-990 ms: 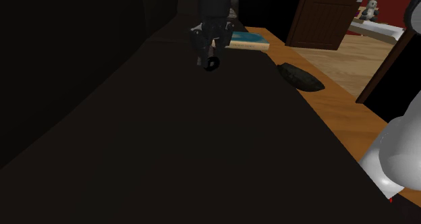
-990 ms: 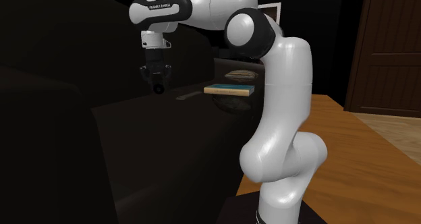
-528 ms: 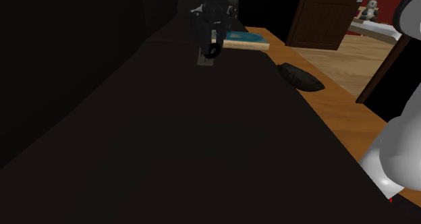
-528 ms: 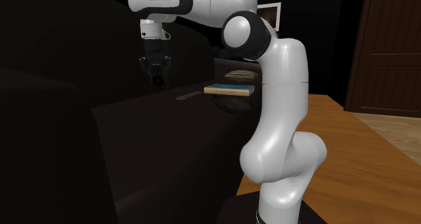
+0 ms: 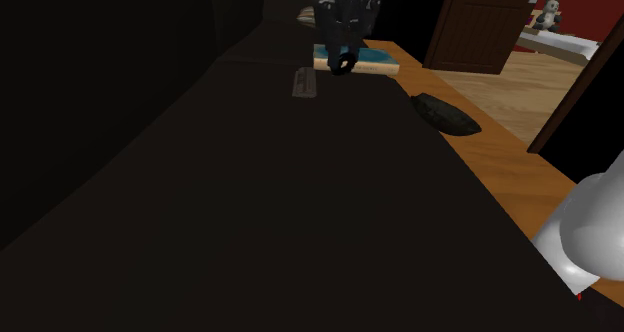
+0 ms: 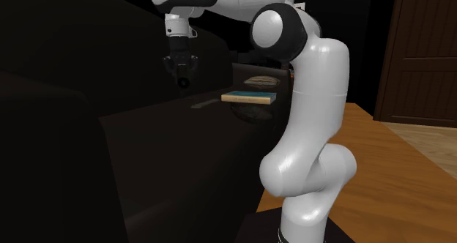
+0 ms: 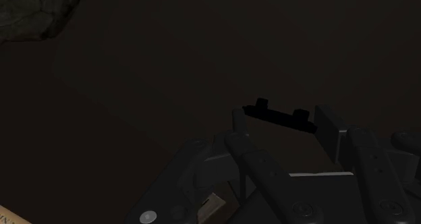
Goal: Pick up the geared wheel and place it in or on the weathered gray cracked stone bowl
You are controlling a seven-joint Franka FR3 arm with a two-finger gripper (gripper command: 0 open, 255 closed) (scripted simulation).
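The arm [image 6: 307, 132] holds its load high over the dark surface [image 5: 250, 200], likely so it can clear the book [image 5: 366, 63] lying below and beside the gripper [image 5: 342, 55]. The bowl [image 7: 30, 10] waits farther off on that same side. The fingers clasp the wheel [image 5: 343, 67], which hangs between them.

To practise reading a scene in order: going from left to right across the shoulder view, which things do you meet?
Small grey flat slab → black geared wheel → dark flattish oval object → brown panelled wooden door → small grey plush toy.
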